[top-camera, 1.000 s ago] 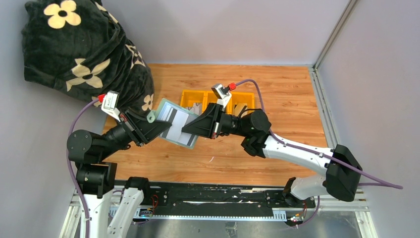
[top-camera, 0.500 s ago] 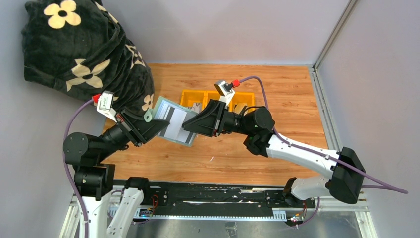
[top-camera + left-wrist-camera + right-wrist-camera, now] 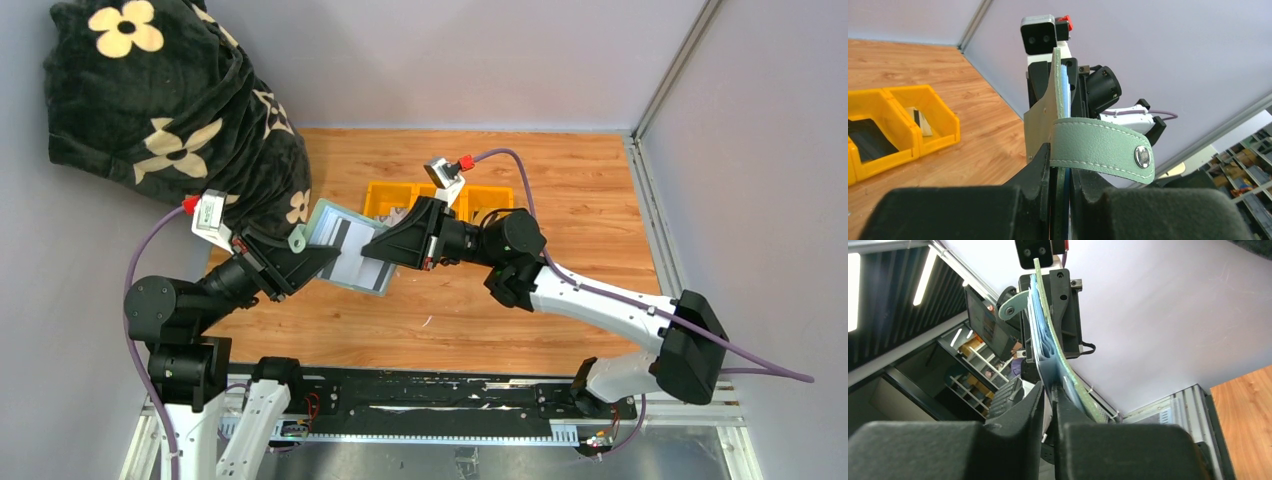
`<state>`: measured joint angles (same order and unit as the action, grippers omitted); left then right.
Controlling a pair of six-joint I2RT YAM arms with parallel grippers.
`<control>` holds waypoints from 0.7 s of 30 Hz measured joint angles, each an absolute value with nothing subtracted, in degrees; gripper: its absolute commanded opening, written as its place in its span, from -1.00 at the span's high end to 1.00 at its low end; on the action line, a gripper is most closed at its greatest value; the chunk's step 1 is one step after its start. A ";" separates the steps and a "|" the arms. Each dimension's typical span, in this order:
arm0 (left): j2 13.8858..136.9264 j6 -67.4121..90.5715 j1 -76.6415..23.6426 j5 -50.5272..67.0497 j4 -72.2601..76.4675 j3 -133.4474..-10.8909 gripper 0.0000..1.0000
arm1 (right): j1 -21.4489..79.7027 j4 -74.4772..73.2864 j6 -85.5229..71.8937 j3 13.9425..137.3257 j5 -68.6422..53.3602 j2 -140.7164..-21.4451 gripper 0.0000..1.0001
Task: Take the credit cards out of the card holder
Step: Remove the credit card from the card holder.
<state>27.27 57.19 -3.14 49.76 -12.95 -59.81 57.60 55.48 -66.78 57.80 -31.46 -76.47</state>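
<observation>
The card holder [image 3: 352, 250] is up in the air, not on the table, hanging just on the near side of the yellow tray [image 3: 378, 190], toward its left end. It stands open, and from above I can see a pale card [image 3: 347, 238] with a dark stripe showing in it. Seen from the left wrist it is edge-on and upright, its sage strap [image 3: 1098, 147] curling round to the side with a metal snap [image 3: 1143, 156] at the end.

The left gripper [image 3: 322, 257] comes at the holder from the side away from the tray's middle. Its jaws are pressed tight on the holder's lower edge, with no gap to either side of the cover. The right gripper [image 3: 377, 250] meets it from the opposite side, directly in front of the tray. Its fingers [image 3: 1033, 400] are drawn in narrow, with the light blue leaves [image 3: 1040, 347] running down between them. Whether a card is in that pinch or only a leaf, I cannot tell.

In the tray itself a black card [image 3: 868, 140] lies in one compartment, and a tan card [image 3: 923, 125] lies in the end compartment beside it.

The tray sits on the wooden table [image 3: 580, 200]. Off its left end, a dark flowered blanket [image 3: 170, 110] is heaped at the table's far corner.
</observation>
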 measured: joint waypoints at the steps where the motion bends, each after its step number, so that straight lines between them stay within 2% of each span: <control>1: 27.00 57.10 -3.11 49.74 -12.93 -59.66 0.70 | 57.60 55.51 -66.94 57.93 -31.53 -76.84 0.99; 9: 26.00 58.41 -3.03 49.45 -11.16 -57.39 0.29 | 57.89 55.20 -66.87 58.61 -31.94 -77.54 1.00; 12: 25.98 60.49 -3.05 50.00 -9.30 -56.07 0.20 | 58.17 54.37 -66.17 58.74 -31.97 -77.69 1.00; 17: 25.80 64.79 -3.05 51.22 -5.72 -53.54 0.23 | 58.52 52.21 -64.58 60.69 -31.97 -78.22 1.00; 21: 25.71 66.26 -3.03 51.53 -4.58 -53.52 0.42 | 58.57 52.14 -64.20 61.58 -31.97 -78.74 1.00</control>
<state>25.71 66.26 -3.03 51.53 -4.58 -53.52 58.57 52.14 -64.20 61.58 -31.97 -78.74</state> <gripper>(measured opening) 0.352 0.007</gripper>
